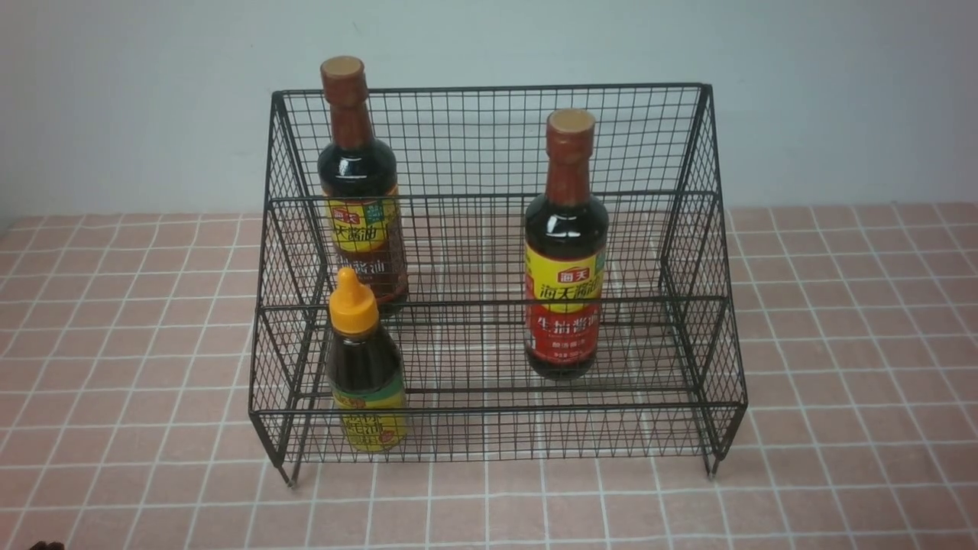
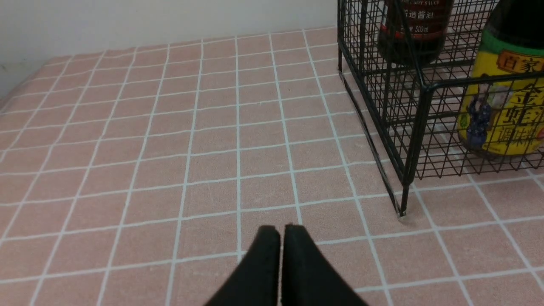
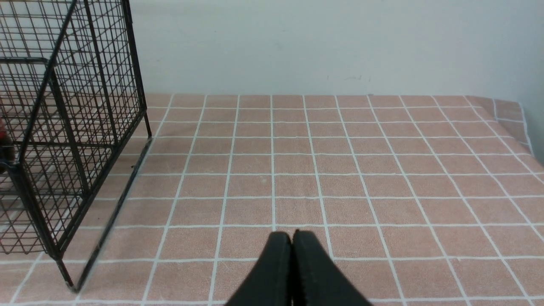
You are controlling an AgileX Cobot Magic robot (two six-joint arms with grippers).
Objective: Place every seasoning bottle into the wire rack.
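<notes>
Both grippers closed and empty, held low over the surface.

The left gripper (image 2: 280, 231) shows in its wrist view as two black fingers (image 2: 261, 263) pressed together along their length, tips meeting with only a thin seam between them, nothing clamped. The right gripper (image 3: 292, 237) looks the same in its own wrist view: black fingers (image 3: 316, 272) flush against each other, holding nothing. Neither arm reaches into the front view; both sit back, apart from each other.

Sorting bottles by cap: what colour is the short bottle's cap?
Orange cap, clearest in the front view.
</notes>
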